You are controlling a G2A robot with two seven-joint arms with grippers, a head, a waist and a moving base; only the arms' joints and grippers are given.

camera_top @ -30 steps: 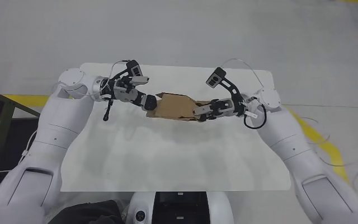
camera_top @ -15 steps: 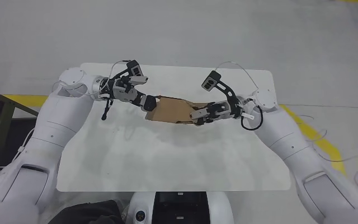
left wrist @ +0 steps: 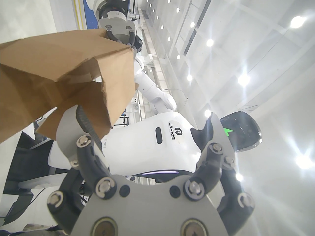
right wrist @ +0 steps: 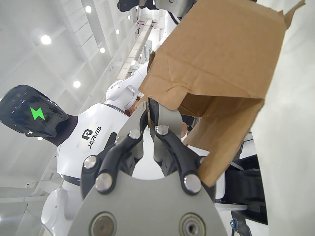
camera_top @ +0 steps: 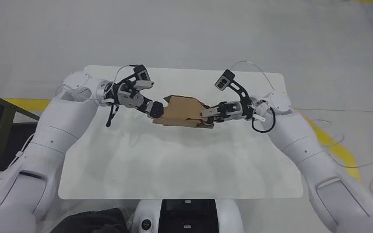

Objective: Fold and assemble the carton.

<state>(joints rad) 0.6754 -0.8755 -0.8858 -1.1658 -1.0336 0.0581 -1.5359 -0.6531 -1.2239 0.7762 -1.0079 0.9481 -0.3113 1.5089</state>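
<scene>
A brown cardboard carton, partly opened into a tube with loose flaps, is held well above the white table near its far middle. My right gripper is at the carton's right end, shut on a flap edge; its fingers pinch the cardboard. My left gripper is at the carton's left end and stands open, with one finger resting against a hanging flap. The right gripper holds the far end in the left wrist view.
The white table surface stretches wide in front of the carton toward its near edge. A dark frame stands off the table's left side. Yellow floor marking runs on the right.
The right gripper swung the carton a little toward the near side, then back. The left gripper stayed at the carton's left end.
</scene>
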